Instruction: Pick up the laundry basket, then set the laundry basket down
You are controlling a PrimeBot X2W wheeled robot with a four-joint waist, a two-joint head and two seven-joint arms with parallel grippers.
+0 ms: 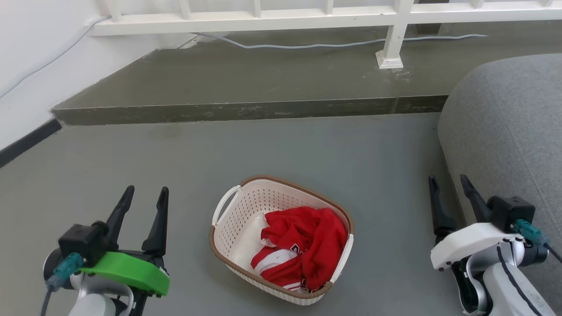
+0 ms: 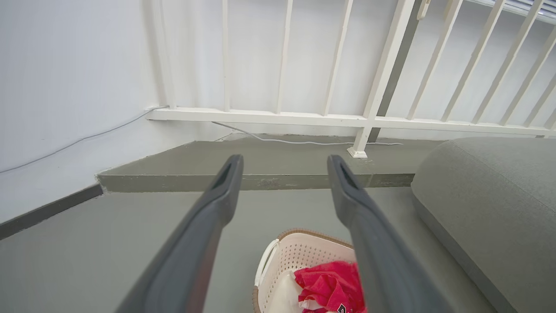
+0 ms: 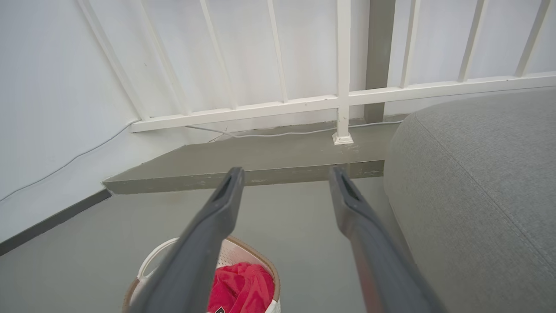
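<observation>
The laundry basket (image 1: pixel 246 210), cream-white and perforated with a brown rim and white loop handles, rests on the grey floor between my two arms. Crumpled red and white clothing (image 1: pixel 303 245) lies inside it. My left gripper (image 1: pixel 145 195) stands open well to the basket's left, nothing between its fingers. My right gripper (image 1: pixel 449 184) is open off to the basket's right, close beside the sofa. In the left wrist view the basket (image 2: pixel 299 254) shows low between the open fingers (image 2: pixel 219 191). The right wrist view has the basket (image 3: pixel 256 258) at the bottom, partly behind the left finger (image 3: pixel 226 195).
A grey fabric sofa (image 1: pixel 509 131) fills the right side, near my right arm. Ahead, a raised concrete step (image 1: pixel 246 109) runs across, with a white railing (image 1: pixel 395 39) and a pale cable (image 1: pixel 307 44) on it. A white wall (image 1: pixel 30 66) borders the left.
</observation>
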